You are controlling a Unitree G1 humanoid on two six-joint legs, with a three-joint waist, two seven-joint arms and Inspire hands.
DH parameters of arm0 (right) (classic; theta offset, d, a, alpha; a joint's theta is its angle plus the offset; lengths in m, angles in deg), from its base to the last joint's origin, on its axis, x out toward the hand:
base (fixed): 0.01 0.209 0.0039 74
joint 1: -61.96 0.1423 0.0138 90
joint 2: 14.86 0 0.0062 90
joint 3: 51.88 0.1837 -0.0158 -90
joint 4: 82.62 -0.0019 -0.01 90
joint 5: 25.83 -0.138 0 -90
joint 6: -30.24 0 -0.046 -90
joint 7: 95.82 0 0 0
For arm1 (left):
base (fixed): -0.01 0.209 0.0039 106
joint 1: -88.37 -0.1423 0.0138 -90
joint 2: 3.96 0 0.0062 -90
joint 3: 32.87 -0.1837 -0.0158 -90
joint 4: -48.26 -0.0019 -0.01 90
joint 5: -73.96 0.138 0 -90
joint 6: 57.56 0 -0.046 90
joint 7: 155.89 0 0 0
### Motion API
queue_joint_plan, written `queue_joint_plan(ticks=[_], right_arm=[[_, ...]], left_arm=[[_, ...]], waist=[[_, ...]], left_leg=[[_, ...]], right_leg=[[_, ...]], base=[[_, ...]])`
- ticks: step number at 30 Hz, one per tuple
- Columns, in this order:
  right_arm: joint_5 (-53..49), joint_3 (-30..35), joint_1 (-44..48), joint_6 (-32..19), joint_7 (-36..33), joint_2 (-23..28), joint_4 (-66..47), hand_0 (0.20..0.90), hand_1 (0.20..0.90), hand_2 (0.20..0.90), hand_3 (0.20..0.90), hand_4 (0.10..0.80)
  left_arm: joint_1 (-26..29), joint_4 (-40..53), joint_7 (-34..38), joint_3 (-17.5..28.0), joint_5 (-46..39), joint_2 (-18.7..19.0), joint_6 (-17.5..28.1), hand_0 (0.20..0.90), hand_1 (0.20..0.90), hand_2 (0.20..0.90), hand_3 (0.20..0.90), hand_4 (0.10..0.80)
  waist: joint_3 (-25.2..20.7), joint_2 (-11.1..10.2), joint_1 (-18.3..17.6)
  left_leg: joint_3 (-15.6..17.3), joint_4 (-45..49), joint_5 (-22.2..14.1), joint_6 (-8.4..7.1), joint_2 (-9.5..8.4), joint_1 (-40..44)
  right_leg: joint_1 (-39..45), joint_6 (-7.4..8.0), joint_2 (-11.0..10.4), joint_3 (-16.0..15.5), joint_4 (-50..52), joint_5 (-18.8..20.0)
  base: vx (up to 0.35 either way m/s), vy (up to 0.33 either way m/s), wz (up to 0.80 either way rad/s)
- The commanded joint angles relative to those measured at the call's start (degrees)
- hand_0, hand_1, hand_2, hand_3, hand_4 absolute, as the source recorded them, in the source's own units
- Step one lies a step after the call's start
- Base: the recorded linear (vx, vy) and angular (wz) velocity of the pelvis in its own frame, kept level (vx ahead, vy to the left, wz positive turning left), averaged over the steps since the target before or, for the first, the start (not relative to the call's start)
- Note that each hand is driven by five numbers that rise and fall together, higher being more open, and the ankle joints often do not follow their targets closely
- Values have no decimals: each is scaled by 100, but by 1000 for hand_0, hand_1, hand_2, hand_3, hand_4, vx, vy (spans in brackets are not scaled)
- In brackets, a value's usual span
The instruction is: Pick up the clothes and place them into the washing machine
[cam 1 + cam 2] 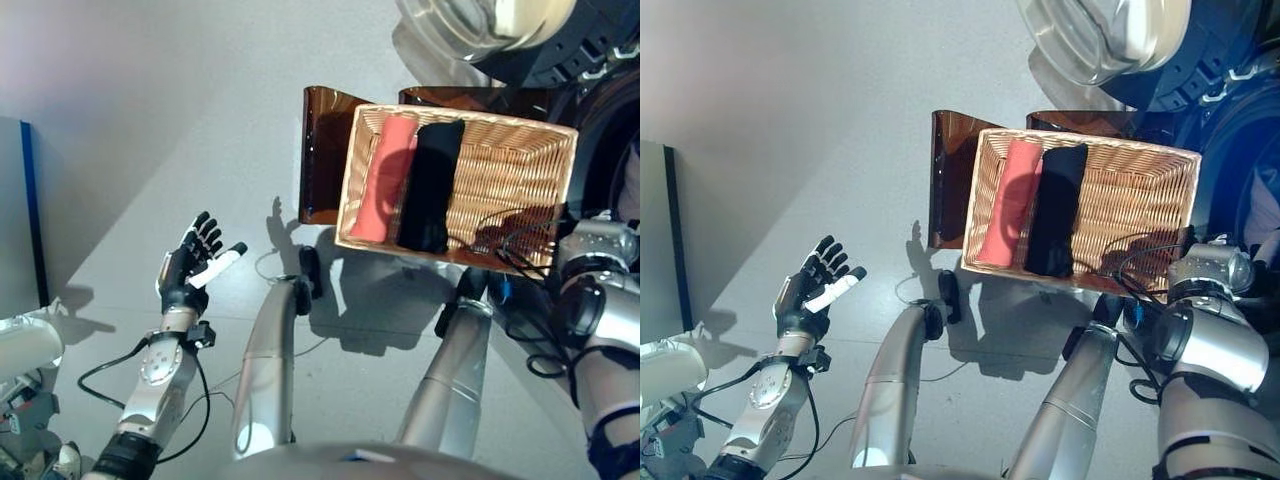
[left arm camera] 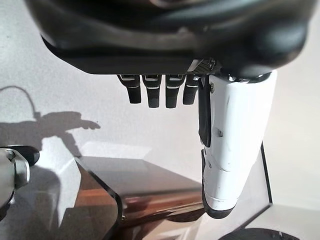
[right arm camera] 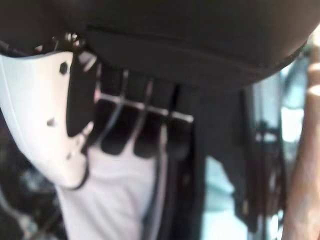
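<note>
A wicker basket (image 1: 500,170) stands on a brown see-through stand (image 1: 320,150). In its left half lie a rolled pink cloth (image 1: 385,175) and a folded black cloth (image 1: 430,185) side by side. The washing machine's round glass door (image 1: 480,20) hangs open at the top, and its dark front (image 1: 610,90) fills the right edge. My left hand (image 1: 195,262) is held up open and empty over the floor, well left of the basket. My right hand (image 3: 45,115) shows in its wrist view with fingers (image 3: 130,135) closed on a pale cloth by the dark machine front.
A blue-edged panel (image 1: 30,200) stands at the left edge, and a white object (image 1: 25,345) lies at the lower left. Grey floor (image 1: 150,100) stretches between my left hand and the basket.
</note>
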Motion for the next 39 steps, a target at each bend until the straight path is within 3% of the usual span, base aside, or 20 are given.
queue_joint_plan(ticks=[1, 12, 19, 23, 27, 29, 35, 39], right_arm=[[-14, -265, -36, -602, -214, 583, -225, 200, 200, 200, 200, 300], [-79, -365, 384, -959, -538, 1487, -480, 200, 200, 200, 200, 300], [-213, -18, 192, -1520, -980, 2161, -607, 200, 200, 200, 200, 300], [-216, 137, -81, -1500, -1097, 2256, -446, 200, 200, 200, 200, 300], [-95, -54, -152, -1300, -930, 2016, -434, 200, 200, 200, 200, 300], [-24, -252, -58, -1202, -719, 1863, -506, 900, 900, 900, 900, 800], [738, -781, -58, -996, -357, 1536, -904, 900, 900, 900, 900, 800], [2134, -1350, -320, -332, -425, 1622, -797, 900, 900, 900, 900, 800]], left_arm=[[-313, 395, 141, 346, -141, 205, 239, 900, 900, 900, 900, 800], [-422, 453, 118, 419, -274, 270, 230, 900, 900, 900, 900, 800], [-583, 443, 166, 558, -380, 223, 158, 900, 900, 900, 900, 800], [-601, 446, 156, 552, -425, 250, 148, 900, 900, 900, 900, 800], [-563, 452, 149, 486, -411, 312, 222, 900, 900, 900, 900, 800], [-536, 462, 141, 472, -398, 320, 274, 900, 900, 900, 900, 800], [-552, 484, 122, 533, -335, 286, 426, 900, 900, 900, 900, 800], [-565, 437, 34, 563, -194, 350, 605, 900, 900, 900, 900, 800]], waist=[[-387, 268, -59], [-482, 339, -134], [-549, 298, -346], [-556, 267, -395], [-553, 245, -351], [-546, 233, -333], [-439, 251, -293], [-378, 234, -265]], left_leg=[[-184, -548, 54, -424, 123, 294], [-114, -734, 121, -434, 141, 372], [-142, -832, 162, -478, 179, 338], [-157, -779, 177, -469, 202, 253], [-139, -774, 163, -453, 220, 231], [-128, -752, 92, -453, 229, 252], [-120, -685, 78, -427, 192, 239], [-130, -646, 85, -434, 183, 231]], right_leg=[[-73, -413, 148, 199, 135, -66], [-97, -365, 115, 275, 31, -17], [-116, -375, 164, 244, -16, 3], [-156, -390, 185, 229, -13, 33], [-197, -386, 193, 231, -33, 62], [-190, -367, 194, 250, -35, 25], [-178, -379, 213, 253, 12, 25], [-162, -383, 201, 236, 61, 13]], base=[[0, 0, 0], [2, 1, 0], [12, -6, 0], [0, 0, 0], [2, 2, -1], [-1, 0, -2], [-5, 0, -2], [-18, -28, 1]])
